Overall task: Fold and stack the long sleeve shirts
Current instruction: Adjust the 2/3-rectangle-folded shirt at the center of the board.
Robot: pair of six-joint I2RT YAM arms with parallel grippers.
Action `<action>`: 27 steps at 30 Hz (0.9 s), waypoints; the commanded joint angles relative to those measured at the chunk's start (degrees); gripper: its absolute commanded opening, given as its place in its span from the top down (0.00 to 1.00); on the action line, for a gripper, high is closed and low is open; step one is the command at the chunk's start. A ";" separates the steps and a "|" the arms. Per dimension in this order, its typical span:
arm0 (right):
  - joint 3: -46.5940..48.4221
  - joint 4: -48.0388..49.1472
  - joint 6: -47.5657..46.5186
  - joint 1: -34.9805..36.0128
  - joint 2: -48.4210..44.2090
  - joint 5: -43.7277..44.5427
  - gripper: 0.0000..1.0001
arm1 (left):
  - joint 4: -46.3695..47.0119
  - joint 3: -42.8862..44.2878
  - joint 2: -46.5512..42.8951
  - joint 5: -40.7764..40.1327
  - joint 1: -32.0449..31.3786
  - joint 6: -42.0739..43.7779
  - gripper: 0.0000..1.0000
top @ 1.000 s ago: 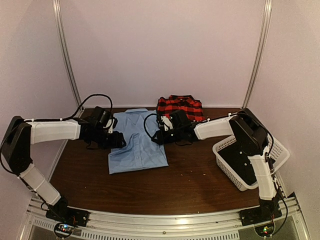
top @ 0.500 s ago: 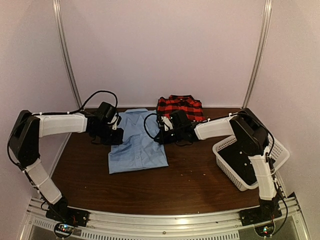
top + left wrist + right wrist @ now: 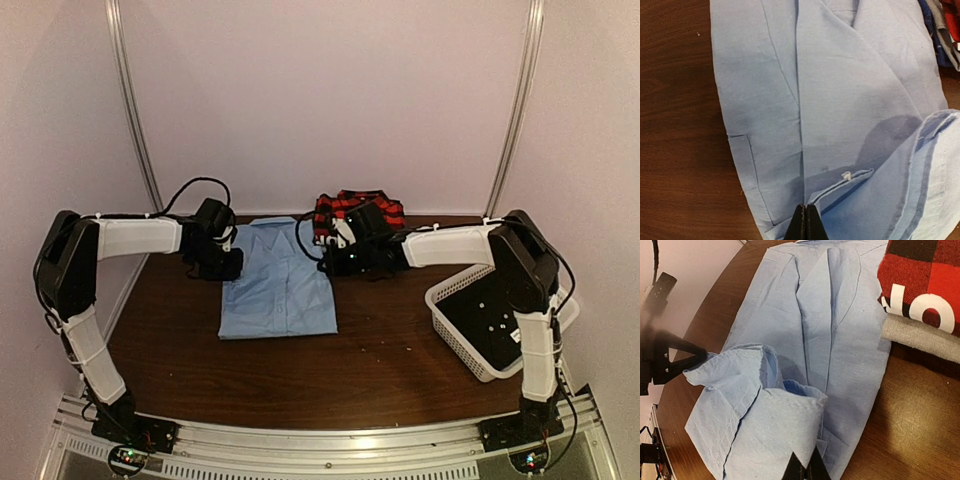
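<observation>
Blue shirt (image 3: 277, 290) is pinched at its hem corners by closed left gripper (image 3: 806, 221) and right gripper (image 3: 802, 465); both should travel evenly toward the far collar.

place: pretty much a robot lab booth
walls: plain pale panels (image 3: 320, 100), metal poles (image 3: 133, 110)
table: wood top (image 3: 300, 375), aluminium rail (image 3: 330, 440) up front

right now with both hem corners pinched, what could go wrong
1. The left fingers and right fingers each pinch only a thin edge of the light blue shirt, so it may slip out.
2. Its lifted end bunches between them, so the fold could land crooked.
3. The right arm is close to the plaid shirt and might drag it.
</observation>
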 commanded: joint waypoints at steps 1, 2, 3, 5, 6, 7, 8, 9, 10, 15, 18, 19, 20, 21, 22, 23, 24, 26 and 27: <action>2.24 -2.29 -0.80 -0.05 2.30 1.71 1.00 | 1.14 0.76 0.34 0.58 1.07 -0.16 1.00; 3.26 -2.67 -1.23 -0.16 3.29 1.67 1.00 | 1.10 0.49 -0.14 0.45 1.08 -0.53 1.00; 4.36 -3.44 -1.79 -0.17 4.30 1.56 1.00 | 1.14 0.05 -0.68 0.10 1.16 -0.87 1.00; 6.43 -4.15 -2.39 -0.21 6.23 1.45 1.00 | 0.77 -0.57 -1.87 -0.09 1.41 -1.52 1.00; 7.08 -4.34 -2.56 -0.33 6.99 1.53 1.00 | 0.78 -0.87 -2.55 0.06 1.58 -1.79 1.00; 7.81 -4.40 -2.61 -0.37 7.71 1.55 1.00 | 0.68 -1.07 -3.15 0.03 1.76 -2.06 1.00; 8.44 -4.46 -2.62 -0.45 8.38 1.41 1.00 | 0.63 -1.32 -3.56 0.09 1.85 -2.18 1.00; 9.13 -4.60 -2.63 -0.54 8.92 1.19 1.00 | 0.59 -1.45 -3.81 0.17 1.99 -2.23 1.00; 9.76 -4.72 -2.62 -0.56 9.42 1.13 1.00 | 0.55 -1.55 -3.93 0.12 2.12 -2.38 1.00; 11.00 -5.03 -2.62 -0.87 10.51 1.27 1.00 | 0.48 -1.47 -3.29 0.43 3.02 -2.43 1.00; 10.76 -5.63 -2.66 -1.10 10.27 1.89 1.00 | 0.47 -0.04 -1.36 0.72 3.64 -1.59 1.00; 10.67 -5.89 -2.71 -1.13 10.08 2.15 0.96 | -0.26 0.68 -0.38 0.91 4.04 -1.46 1.00; 10.72 -6.30 -2.83 -1.16 9.85 2.51 0.88 | -0.64 1.39 0.40 0.98 4.48 -1.38 1.00; 10.78 -6.99 -3.13 -1.24 9.47 3.28 0.77 | -0.84 1.90 0.90 0.99 4.79 -1.36 0.98; 10.82 -7.57 -3.45 -1.23 9.04 4.06 0.68 | -0.95 2.16 1.08 0.99 5.12 -1.29 0.93; 10.76 -8.22 -3.88 -1.26 8.55 4.67 0.61 | -0.95 2.39 1.02 0.73 5.44 -1.06 0.82; 10.82 -8.79 -4.30 -1.40 8.08 5.47 0.54 | -1.18 2.65 0.83 -0.04 5.82 -0.82 0.67; 10.91 -10.23 -5.00 -1.45 6.96 6.99 0.46 | -2.03 3.32 0.42 -1.55 7.06 -0.16 0.60; 11.00 -11.08 -5.19 -1.46 6.40 7.64 0.45 | -2.44 3.63 0.09 -1.89 7.74 0.05 0.57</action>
